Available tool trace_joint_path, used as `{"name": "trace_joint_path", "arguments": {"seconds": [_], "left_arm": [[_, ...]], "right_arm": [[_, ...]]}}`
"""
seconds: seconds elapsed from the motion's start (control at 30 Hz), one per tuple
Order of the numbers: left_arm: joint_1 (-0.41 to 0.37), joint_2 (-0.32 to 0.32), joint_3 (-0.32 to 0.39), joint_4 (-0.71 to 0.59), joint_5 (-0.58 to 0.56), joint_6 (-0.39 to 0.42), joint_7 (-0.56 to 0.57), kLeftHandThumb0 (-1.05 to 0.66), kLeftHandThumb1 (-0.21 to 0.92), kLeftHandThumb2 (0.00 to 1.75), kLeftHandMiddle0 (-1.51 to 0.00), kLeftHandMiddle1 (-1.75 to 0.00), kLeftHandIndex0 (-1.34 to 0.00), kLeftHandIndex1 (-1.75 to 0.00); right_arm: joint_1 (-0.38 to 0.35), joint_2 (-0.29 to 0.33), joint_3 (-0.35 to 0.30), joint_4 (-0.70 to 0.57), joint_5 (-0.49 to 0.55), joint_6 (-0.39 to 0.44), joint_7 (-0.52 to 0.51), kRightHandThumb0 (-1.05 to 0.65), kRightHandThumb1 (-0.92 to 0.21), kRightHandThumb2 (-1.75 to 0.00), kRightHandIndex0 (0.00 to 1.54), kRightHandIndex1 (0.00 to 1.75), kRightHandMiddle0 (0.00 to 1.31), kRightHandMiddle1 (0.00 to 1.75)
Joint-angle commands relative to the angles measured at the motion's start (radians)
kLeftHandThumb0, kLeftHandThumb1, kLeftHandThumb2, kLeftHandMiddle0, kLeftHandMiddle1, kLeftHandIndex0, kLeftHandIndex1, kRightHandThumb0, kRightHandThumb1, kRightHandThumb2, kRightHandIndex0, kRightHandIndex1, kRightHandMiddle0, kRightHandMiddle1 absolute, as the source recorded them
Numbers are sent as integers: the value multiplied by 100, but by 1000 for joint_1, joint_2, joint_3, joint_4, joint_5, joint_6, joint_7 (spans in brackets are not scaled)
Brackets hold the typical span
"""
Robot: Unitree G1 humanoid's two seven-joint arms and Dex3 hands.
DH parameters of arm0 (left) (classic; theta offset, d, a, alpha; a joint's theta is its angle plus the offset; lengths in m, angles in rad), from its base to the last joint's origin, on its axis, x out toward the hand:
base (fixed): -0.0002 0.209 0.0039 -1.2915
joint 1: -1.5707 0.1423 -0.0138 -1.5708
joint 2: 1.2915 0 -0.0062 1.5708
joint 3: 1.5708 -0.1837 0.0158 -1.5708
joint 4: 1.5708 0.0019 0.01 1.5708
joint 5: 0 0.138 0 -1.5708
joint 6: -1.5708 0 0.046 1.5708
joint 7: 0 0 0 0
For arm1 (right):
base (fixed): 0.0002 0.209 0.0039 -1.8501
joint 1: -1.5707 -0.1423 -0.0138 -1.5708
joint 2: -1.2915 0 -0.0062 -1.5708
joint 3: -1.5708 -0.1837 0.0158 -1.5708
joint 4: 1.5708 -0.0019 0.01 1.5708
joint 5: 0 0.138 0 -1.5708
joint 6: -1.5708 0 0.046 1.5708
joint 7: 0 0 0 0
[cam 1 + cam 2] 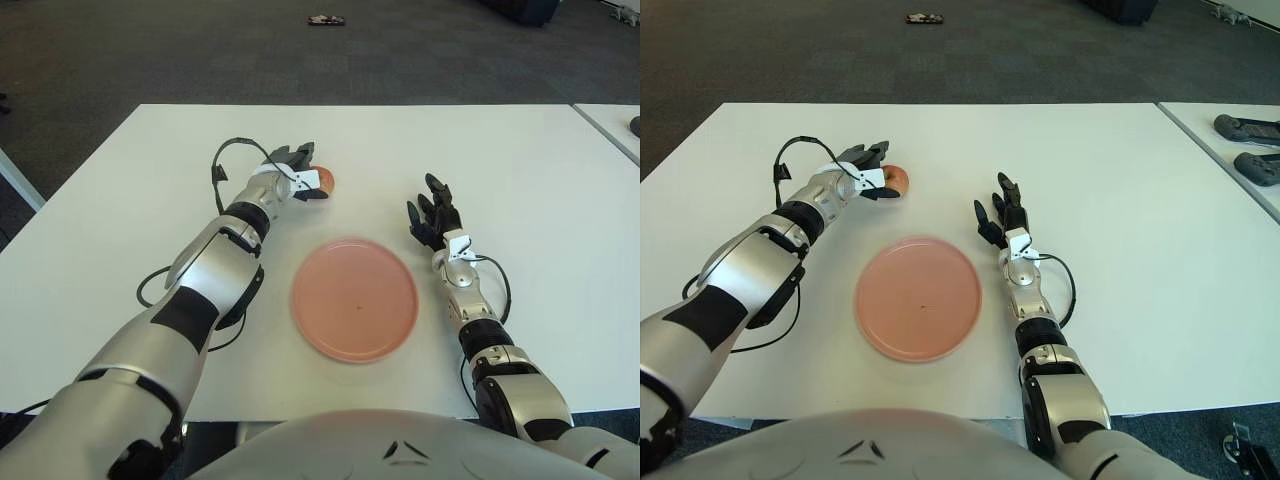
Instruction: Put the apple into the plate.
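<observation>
A: Where's the apple (322,181)?

B: On the bench (120,230), about 11 o'clock from the plate (353,298), a short way off it. Left hand (295,172) sits on its 9 o'clock side, dark fingers (300,152) open and reaching past it. Looks like contact, but the grip isn't closed and the apple isn't off the surface yet.

A: Right hand?

B: Right hand (432,218) shows just beside the plate's 2 o'clock edge, fingers upright and loosely spread, holding nothing.

A: How will the apple handle?

B: My guess: light, rigid, smooth skin, so slippery, and round, so it rolls if nudged or dropped. It may bruise if squeezed hard, not fragile otherwise. Best hold is across the widest part, fingers opposed on two sides, not a pinch near the top.

A: Plate?

B: Flat, shallow rim, nothing in it. Set the apple down near the centre and release low, or it could roll over the rim.

A: Stage?

B: Grasp phase; carry to the plate not done.
</observation>
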Motion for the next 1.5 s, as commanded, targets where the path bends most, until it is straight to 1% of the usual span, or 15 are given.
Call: {"name": "trace_joint_path", "arguments": {"seconds": [0.0,0.17,0.47,0.6,0.97,1.3,1.37,1.47], "left_arm": [[15,9,-52,13,55,35,14,-105,92,38,0,0,0,0],[23,7,-94,18,95,66,22,-105,92,38,0,0,0,0],[31,1,-108,16,104,74,49,-105,92,35,0,0,0,0],[33,-2,-106,15,100,67,71,-105,92,36,0,0,0,0],[41,-10,-77,11,74,15,146,-105,92,32,0,0,-1,-1],[49,-12,-58,14,63,-21,179,-105,92,29,0,0,-3,-4],[49,-12,-55,14,61,-25,181,-105,92,28,0,0,-1,-10],[50,-11,-51,14,59,-31,184,-105,92,27,0,0,0,-13]], "right_arm": [[59,8,-5,43,8,59,9,-58,-91,-53,21,1,0,34],[61,10,-6,37,9,63,9,-58,-92,-54,20,0,0,34],[62,12,-9,36,9,65,10,-57,-92,-54,20,0,0,35],[62,13,-9,33,9,71,10,-57,-91,-54,20,0,0,35],[65,17,-10,31,0,77,-4,-58,-91,-55,21,1,0,34],[68,18,-9,29,-4,79,-10,-57,-92,-55,20,0,0,33],[68,18,-9,27,-4,81,-11,-57,-92,-55,20,0,0,33],[68,20,-9,26,-3,83,-13,-57,-92,-55,20,0,0,32]]}}
